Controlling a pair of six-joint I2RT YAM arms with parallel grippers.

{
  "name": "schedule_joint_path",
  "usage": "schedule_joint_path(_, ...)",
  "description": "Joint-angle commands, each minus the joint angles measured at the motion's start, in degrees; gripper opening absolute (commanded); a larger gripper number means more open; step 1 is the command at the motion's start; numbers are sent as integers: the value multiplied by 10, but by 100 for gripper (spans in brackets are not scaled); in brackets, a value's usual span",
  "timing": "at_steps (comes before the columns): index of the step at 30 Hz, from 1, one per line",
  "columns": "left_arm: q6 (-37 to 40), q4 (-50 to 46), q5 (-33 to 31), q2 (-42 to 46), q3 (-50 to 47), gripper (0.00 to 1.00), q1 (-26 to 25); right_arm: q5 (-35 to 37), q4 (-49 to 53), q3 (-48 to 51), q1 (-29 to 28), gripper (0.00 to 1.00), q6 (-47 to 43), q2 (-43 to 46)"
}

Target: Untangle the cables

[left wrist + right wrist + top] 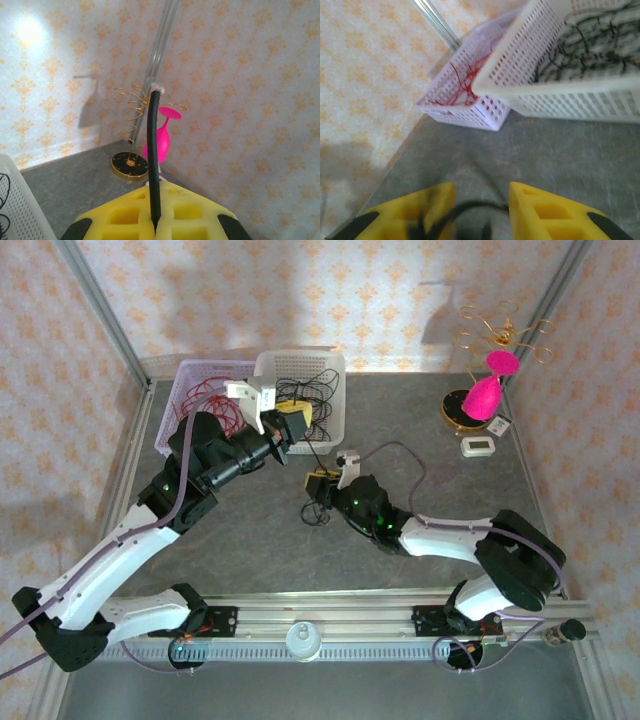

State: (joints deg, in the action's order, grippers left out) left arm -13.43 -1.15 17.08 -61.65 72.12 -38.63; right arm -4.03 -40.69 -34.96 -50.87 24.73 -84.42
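The left claw (155, 212) is pinched tight on the black cable (154, 145), which sticks straight up from between its fingers. The right claw (481, 200) is partly open, low over the table (560, 150), with black cable lying blurry across its gap. Some red cable (462, 85) sits in the basket (490, 112), well apart from both

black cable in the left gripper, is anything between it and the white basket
nothing visible. the left gripper holds the black cable high above the white basket; the cable's lower run trails to the right gripper
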Motion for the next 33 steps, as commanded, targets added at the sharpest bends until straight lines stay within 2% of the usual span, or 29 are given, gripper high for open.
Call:
schedule_joint_path(1, 29, 75, -15, 23, 78, 0, -4, 24, 24, 47, 3, 36, 26, -36)
schedule_joint_path(7, 55, 49, -20, 14, 135, 0, -4, 23, 29, 52, 3, 42, 4, -60)
schedule_joint_path(19, 76, 13, -29, 3, 168, 0, -4, 59, 58, 75, 4, 40, -9, -38)
schedule_joint_path(22, 77, 3, -31, 3, 165, 0, -3, 60, 100, 74, 3, 43, -19, -1)
schedule_joint_path(26, 74, -2, -34, 9, 136, 0, -4, 40, 165, 54, 4, 51, -46, 73)
schedule_joint_path(30, 64, 5, -34, 21, 100, 0, -4, -42, 229, 17, 3, 58, -87, 144)
schedule_joint_path(33, 60, 5, -33, 26, 83, 0, -4, -69, 260, -6, 3, 60, -90, 185)
